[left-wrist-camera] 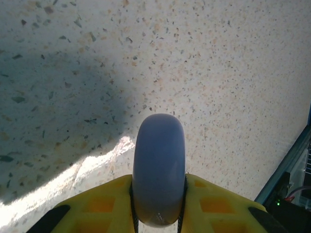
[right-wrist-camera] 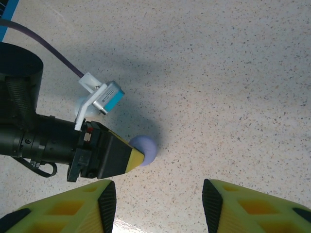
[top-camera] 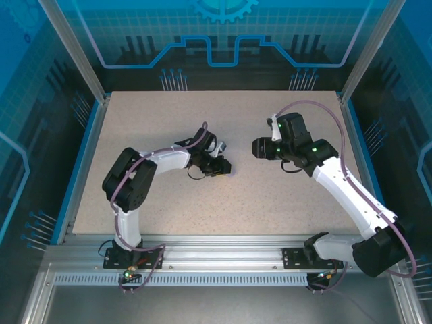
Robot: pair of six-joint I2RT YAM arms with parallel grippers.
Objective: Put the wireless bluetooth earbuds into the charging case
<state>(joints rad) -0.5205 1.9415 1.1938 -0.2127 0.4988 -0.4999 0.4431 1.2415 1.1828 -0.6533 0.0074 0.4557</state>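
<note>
Enclosure: blue translucent panels point(top-camera: 216, 40) printed with circuit-style graphics wall the cell at the back and on both sides, set in pale metal uprights. A slotted aluminium rail point(top-camera: 223, 246) runs along the near edge and carries both arm bases.

Work surface: the table point(top-camera: 202, 115) is a light beige speckled slab with a blue trim at its side edges. It is lit unevenly. The wrist views show soft grey shadows cast by the arms and one bright streak of light beside the left fingers.

Left arm point(top-camera: 135, 179): it is folded at the elbow and reaches right toward the table centre. A purple cable point(right-wrist-camera: 43, 43) trails along it, and a small wrist camera point(right-wrist-camera: 108, 97) sits on a white bracket.

Right arm point(top-camera: 351, 189): it is extended from the near right corner, with its head just right of the table centre.

Right gripper point(right-wrist-camera: 160, 194): its jaws are spread wide and nothing lies between the yellow fingers. It hangs above the surface, looking down on the left gripper's tip.

Left gripper point(left-wrist-camera: 159, 179): it is clenched on a rounded lavender object point(left-wrist-camera: 159, 160), which stands out past the fingertips. The right wrist view shows this object point(right-wrist-camera: 147, 148) low over the table, near the table centre. These views do not settle whether it is the charging case or an earbud.

A pale whitish shape point(right-wrist-camera: 78, 109) lies beneath the camera bracket and is too hidden to identify.
</note>
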